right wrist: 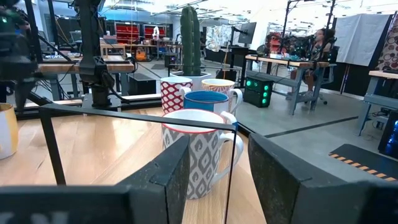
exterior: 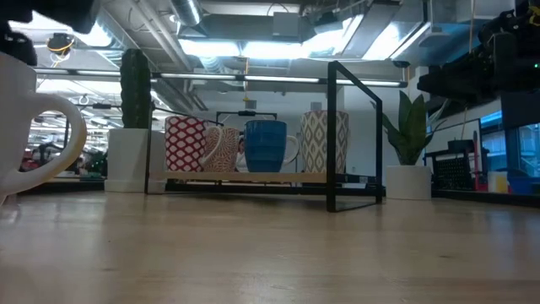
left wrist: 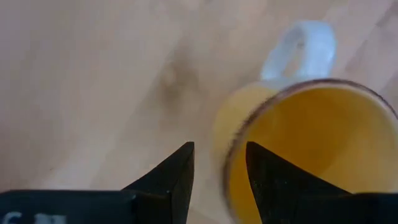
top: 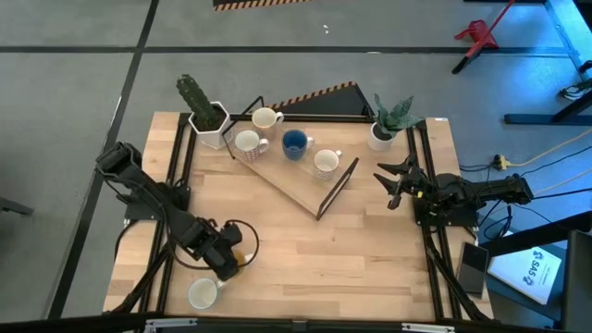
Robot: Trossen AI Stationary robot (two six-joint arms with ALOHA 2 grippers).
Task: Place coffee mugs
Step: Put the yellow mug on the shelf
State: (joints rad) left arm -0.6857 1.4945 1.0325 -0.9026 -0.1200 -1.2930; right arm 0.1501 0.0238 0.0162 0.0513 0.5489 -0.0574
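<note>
An orange-inside mug (left wrist: 311,143) with a white handle (left wrist: 305,46) stands on the table under my left gripper (left wrist: 219,155); in the high view only a sliver of this mug (top: 244,258) shows. My left gripper (top: 231,257) is open, one finger inside the rim and one outside the wall. A white mug (top: 203,293) stands near the table's near edge, close to the low camera (exterior: 25,118). Several mugs stand on the wooden rack (top: 287,180): cream (top: 265,117), white (top: 248,142), dark blue (top: 294,143), patterned (top: 325,163). My right gripper (top: 393,185) waits open beside the rack, level with the patterned mug (right wrist: 199,149).
A cactus pot (top: 208,120) and a leafy plant pot (top: 384,129) stand at the far corners. The rack has black metal end frames (top: 338,185). Bare table lies between the rack and the near edge. People sit at desks in the room beyond (right wrist: 320,40).
</note>
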